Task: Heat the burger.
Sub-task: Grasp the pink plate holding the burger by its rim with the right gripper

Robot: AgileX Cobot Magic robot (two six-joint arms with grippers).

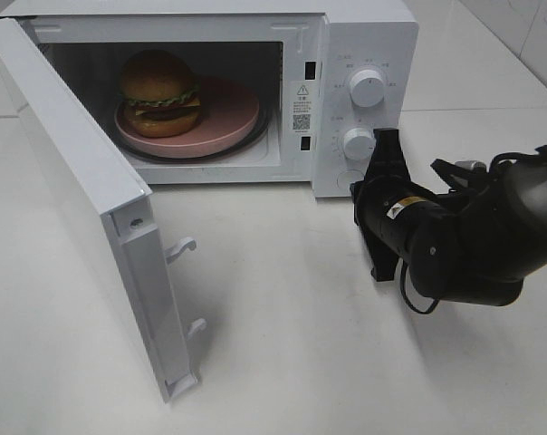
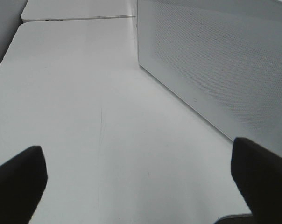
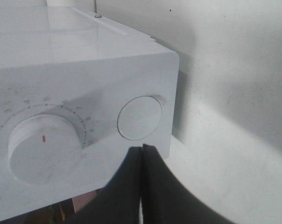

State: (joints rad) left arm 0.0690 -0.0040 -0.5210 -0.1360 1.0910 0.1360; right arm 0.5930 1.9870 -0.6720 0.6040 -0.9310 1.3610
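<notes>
The burger [image 1: 158, 91] sits on the pink plate [image 1: 228, 113] inside the microwave [image 1: 255, 18], on the side of the plate nearer the hinge. The microwave stands at the far edge of the bench [image 1: 283, 299]. Its door [image 1: 74, 172] is swung wide open towards the near left part of the bench, with two latch hooks showing on its free edge.

My right gripper [image 3: 143, 149] has its fingers pressed together with nothing between them. In the high view my right gripper [image 1: 388, 138] is up against the front of the control panel at the microwave's right end, beside the lower knob [image 1: 358, 143] and below the upper knob [image 1: 367, 88]. From my right wrist, the joined tips point at the panel just under the round button [image 3: 140, 117], near the panel's lower inner corner. The lower knob [image 3: 45, 151], with its small red mark, is off to one side of the button. I cannot tell whether the tips touch the panel or stop just short of it.

My left gripper [image 2: 137, 151] has its fingers [image 2: 17, 182] far apart and holds nothing. Only bare bench shows between them. Beside it runs a white panel with a fine dotted mesh [image 2: 215, 60], which looks like the outer face of the door, though I cannot be sure. The panel is near one finger but apart from it. A seam crosses the bench further on in that view. My left arm does not show in the high view.
</notes>
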